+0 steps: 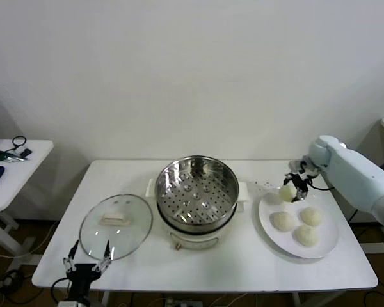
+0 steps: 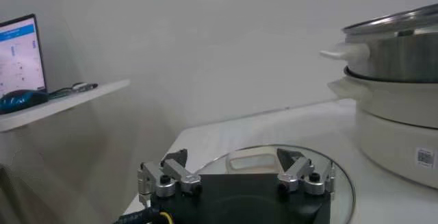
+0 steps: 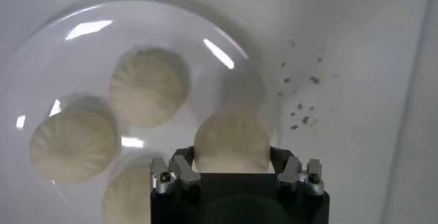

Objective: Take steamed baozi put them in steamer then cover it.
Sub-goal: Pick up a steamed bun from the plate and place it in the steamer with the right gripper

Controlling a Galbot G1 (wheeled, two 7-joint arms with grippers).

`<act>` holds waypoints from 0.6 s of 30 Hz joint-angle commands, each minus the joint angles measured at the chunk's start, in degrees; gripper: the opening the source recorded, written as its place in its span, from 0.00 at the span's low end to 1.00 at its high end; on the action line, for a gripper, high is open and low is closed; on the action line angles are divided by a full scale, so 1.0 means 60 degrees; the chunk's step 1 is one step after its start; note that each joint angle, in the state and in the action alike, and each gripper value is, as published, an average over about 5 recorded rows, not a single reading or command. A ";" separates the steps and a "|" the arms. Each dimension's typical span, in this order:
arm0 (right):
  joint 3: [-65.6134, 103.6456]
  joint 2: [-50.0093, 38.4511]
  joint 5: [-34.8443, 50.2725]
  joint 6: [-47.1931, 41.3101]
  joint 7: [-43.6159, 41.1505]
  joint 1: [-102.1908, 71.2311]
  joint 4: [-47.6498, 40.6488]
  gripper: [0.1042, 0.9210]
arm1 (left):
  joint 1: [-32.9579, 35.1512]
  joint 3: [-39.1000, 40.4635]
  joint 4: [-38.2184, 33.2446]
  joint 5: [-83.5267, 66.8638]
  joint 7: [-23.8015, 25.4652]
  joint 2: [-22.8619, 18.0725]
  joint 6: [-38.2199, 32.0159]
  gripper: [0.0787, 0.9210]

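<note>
First baozi lifted off the plate, steamer waiting empty

The right hand (image 1: pixel 293 187) is clenched on one steamed baozi (image 1: pixel 287 192), held above the far-left rim of the white plate (image 1: pixel 269 220), where three more baozi (image 1: pixel 282 221) sit. The steamer (image 1: pixel 196 192) stands open mid-bench, well to the left, and the glass cover (image 1: pixel 116 225) lies flat beside it. The left hand (image 1: pixel 87 261) hovers released at the bench's (image 1: pixel 243 268) front edge near the cover. My advice: carry the bun high enough to clear the steel rim, set it toward one side of the perforated floor so four fit, and squeeze lightly to avoid denting the dough.
</note>
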 commanded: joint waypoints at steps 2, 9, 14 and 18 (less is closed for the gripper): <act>-0.3223 0.0418 0.2197 0.0875 -0.0148 0.3562 0.1366 0.76 | 0.0171 -0.0004 -0.0169 -0.0057 -0.0010 -0.0002 0.0079 0.88; -0.3636 0.1397 0.2051 0.1743 -0.0236 0.4410 0.2104 0.76 | 0.0245 0.0022 -0.0127 -0.0028 -0.0016 0.0016 0.0049 0.88; -0.3625 0.2205 0.1051 0.2558 -0.0177 0.4474 0.2970 0.77 | 0.0290 0.0037 -0.0096 -0.0049 -0.0024 0.0017 0.0031 0.88; -0.3473 0.2914 0.0002 0.3151 -0.0056 0.4280 0.3470 0.77 | 0.0315 0.0055 -0.0138 -0.0160 -0.0030 0.0043 0.0100 0.88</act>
